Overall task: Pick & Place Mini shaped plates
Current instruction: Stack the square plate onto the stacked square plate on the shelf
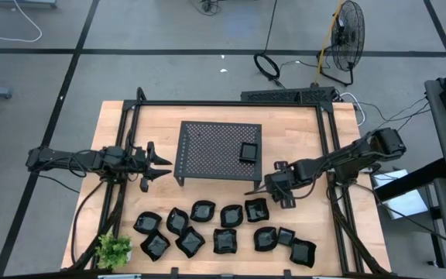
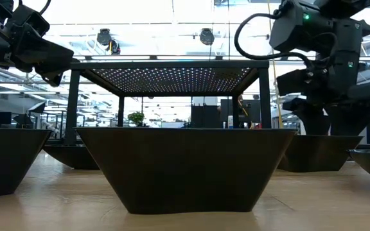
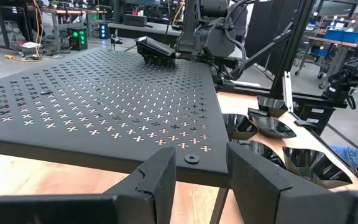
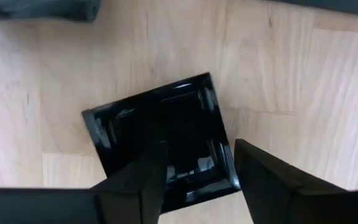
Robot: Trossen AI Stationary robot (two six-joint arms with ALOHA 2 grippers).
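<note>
Several mini shaped plates lie on the wooden table near its front edge. One square plate sits on top of the black perforated rack, near its right edge. My right gripper is open, pointing down over a square plate that lies flat on the table. In the right wrist view, one finger is over the plate and the other is at its edge, and neither touches it. My left gripper is open and empty, just left of the rack, level with its top.
A small green plant stands at the table's front left corner. The black frame posts run along both sides of the table. In the low view a large dish fills the foreground, with the rack behind it.
</note>
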